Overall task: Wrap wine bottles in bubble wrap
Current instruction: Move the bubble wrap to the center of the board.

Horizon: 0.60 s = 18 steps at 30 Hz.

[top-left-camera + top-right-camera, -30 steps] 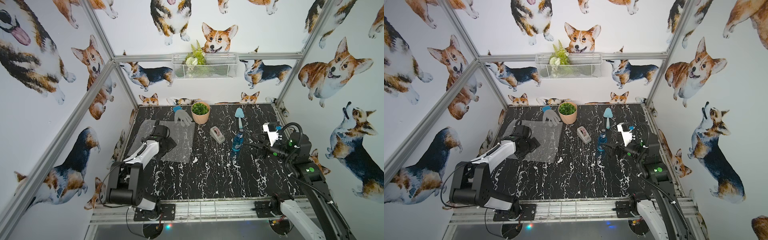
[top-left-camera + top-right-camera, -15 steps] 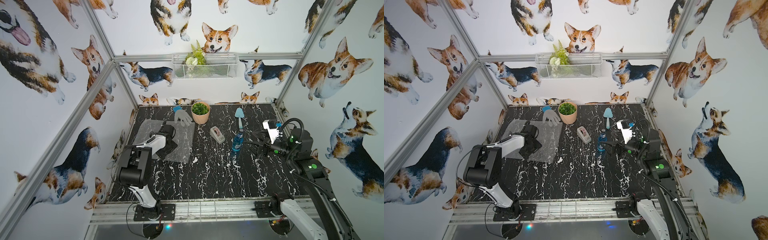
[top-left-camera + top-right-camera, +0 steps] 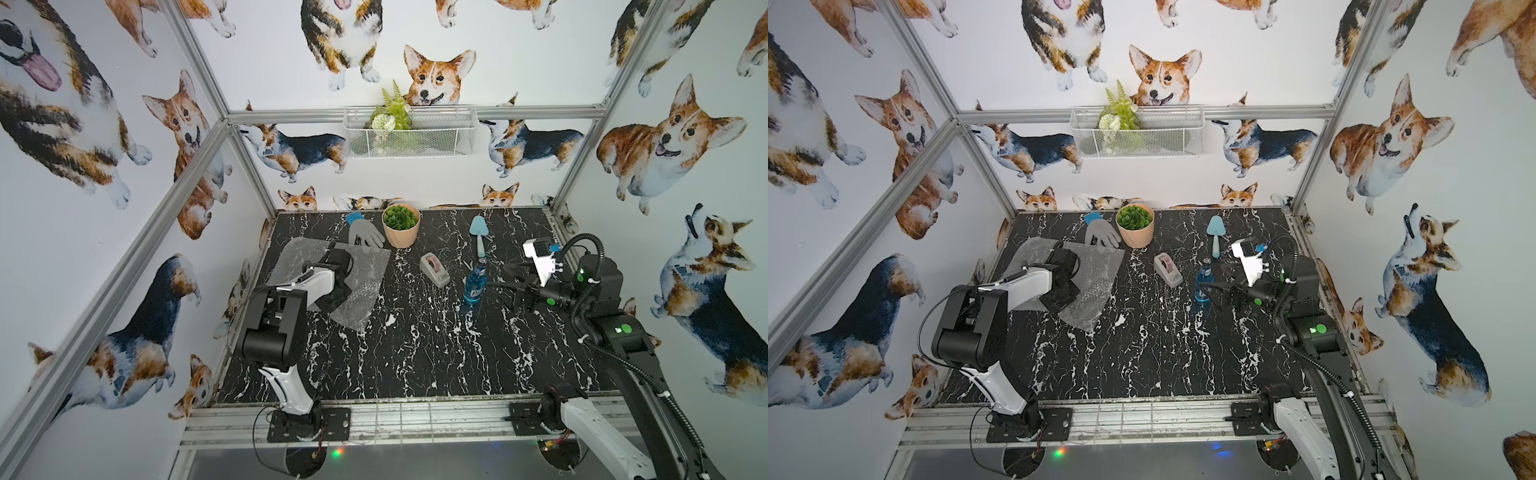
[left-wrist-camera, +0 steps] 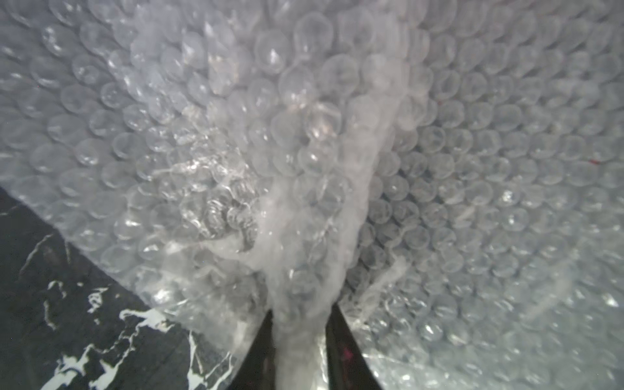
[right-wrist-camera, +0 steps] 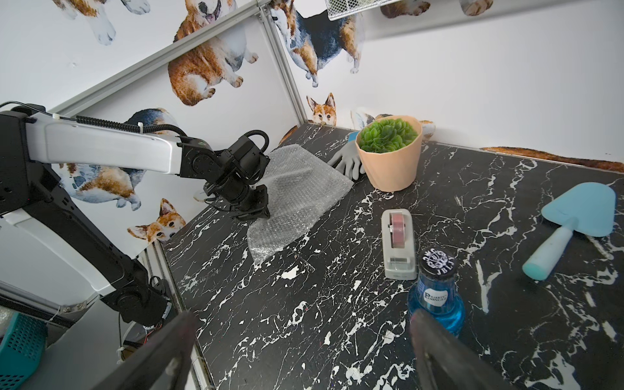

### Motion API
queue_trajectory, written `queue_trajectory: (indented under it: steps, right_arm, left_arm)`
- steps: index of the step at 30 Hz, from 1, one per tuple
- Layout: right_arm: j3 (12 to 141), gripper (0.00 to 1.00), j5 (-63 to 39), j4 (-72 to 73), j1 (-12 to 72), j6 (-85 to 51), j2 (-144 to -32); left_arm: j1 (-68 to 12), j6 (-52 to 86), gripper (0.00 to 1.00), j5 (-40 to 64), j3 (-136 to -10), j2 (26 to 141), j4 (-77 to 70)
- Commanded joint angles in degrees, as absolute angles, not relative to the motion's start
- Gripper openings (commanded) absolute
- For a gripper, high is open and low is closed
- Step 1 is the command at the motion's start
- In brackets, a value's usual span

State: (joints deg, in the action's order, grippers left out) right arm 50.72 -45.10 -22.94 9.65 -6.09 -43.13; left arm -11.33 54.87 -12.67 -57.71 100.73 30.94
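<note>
The bubble wrap point(image 3: 368, 272) point(image 3: 1100, 270) lies on the left back of the black marble table point(image 3: 415, 353), partly bunched up. My left gripper point(image 3: 332, 299) point(image 3: 1059, 301) point(image 4: 299, 320) is shut on a pinched fold of the bubble wrap point(image 4: 304, 169) near its left front edge. The wine bottle point(image 3: 473, 286) point(image 3: 1204, 282) point(image 5: 435, 297) stands upright at centre right, with blue liquid and a dark cap. My right gripper point(image 3: 496, 276) point(image 3: 1212, 276) point(image 5: 300, 317) stands open just right of the bottle and is not touching it. One finger sits at about the height of the bottle's top.
A grey tape dispenser point(image 3: 434, 269) lies left of the bottle. Behind the bottle is a light-blue trowel point(image 3: 480, 237). A potted plant point(image 3: 401, 224) and a grey glove point(image 3: 363, 232) stand at the back by the wrap. A wire basket point(image 3: 409, 131) hangs on the back wall.
My left gripper has closed on a fold of the bubble wrap, and the left arm's elbow has swung inward. The right gripper has stayed open beside the bottle, shifting slightly.
</note>
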Motion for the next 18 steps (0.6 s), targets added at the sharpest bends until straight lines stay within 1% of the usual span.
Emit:
queue_trajectory:
  steps: [1, 2, 3, 4, 7, 9, 10, 13, 18]
  right_arm:
    - [51.6, 1.0, -45.0, -23.5, 9.7, -4.1, -43.2]
    - [51.6, 1.0, -44.8, -23.5, 9.6, -4.0, -43.2]
    - [51.6, 1.0, -44.6, -23.4, 9.6, -4.0, -43.3]
    - [51.6, 1.0, -44.6, -23.3, 9.7, -4.0, -43.5]
    - [51.7, 1.0, -44.4, -22.9, 9.7, -4.2, -43.6]
    - [51.6, 1.0, -44.3, -22.4, 9.6, -4.3, -43.7]
    - [51.7, 1.0, -44.1, -22.4, 9.7, -4.0, -43.8]
    - [52.2, 1.0, -44.0, -22.4, 9.7, -3.4, -44.5]
    - [53.1, 1.0, -44.5, -22.4, 9.7, -2.7, -45.9]
  left_arm:
    - [-12.1, 49.2, 0.08, -7.6, -57.5, 98.9, 33.6]
    - [-12.1, 46.9, 0.07, -7.2, -58.2, 98.2, 33.9]
    - [-12.3, 43.7, 0.01, -7.4, -58.9, 97.5, 34.5]
    - [-12.4, 39.4, 0.0, -7.8, -59.8, 96.2, 35.3]
    - [-12.9, 26.3, 0.0, -3.8, -61.5, 92.6, 36.2]
    - [-14.2, 18.4, 0.02, -1.8, -64.6, 92.0, 42.0]
    - [-15.4, 15.2, 0.02, -3.5, -65.9, 91.8, 45.0]
    - [-18.0, 10.3, 0.01, -5.5, -67.8, 91.3, 50.7]
    - [-26.3, 7.9, 0.0, 1.0, -64.8, 86.8, 51.2]
